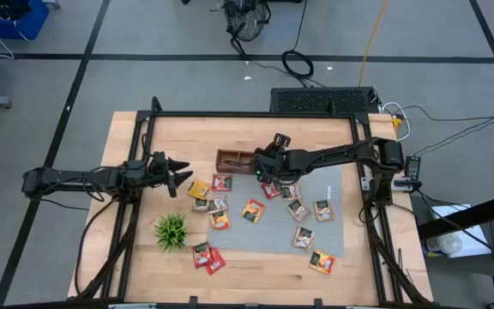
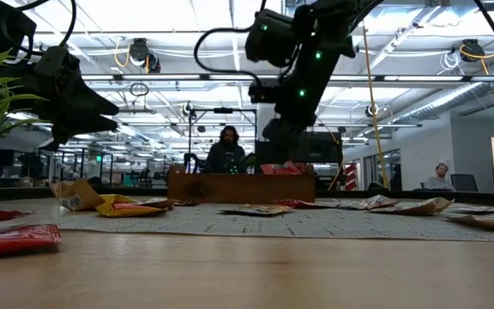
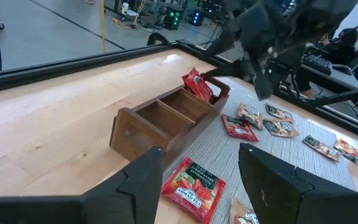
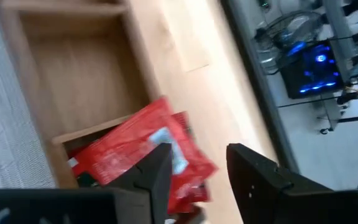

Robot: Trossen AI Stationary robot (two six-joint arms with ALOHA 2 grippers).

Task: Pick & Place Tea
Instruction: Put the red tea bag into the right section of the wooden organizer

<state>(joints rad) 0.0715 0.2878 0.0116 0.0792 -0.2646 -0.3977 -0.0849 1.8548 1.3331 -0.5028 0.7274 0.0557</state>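
right wrist view: looking down into the wooden tray, with a red tea packet leaning in its end slot. right tool with fingers apart, right above that packet, not gripping it. looks like the drop-off step, packet just let go. packet tilted, one corner sticking up over the tray's wall, long side hard to tell.

high view: tray at the far middle of the tabletop, many more tea packets lying flat nearer on the grey mat. left tool waiting at the left, fingers apart, holding nothing.

next, probably: lift up and reach for another flat packet.
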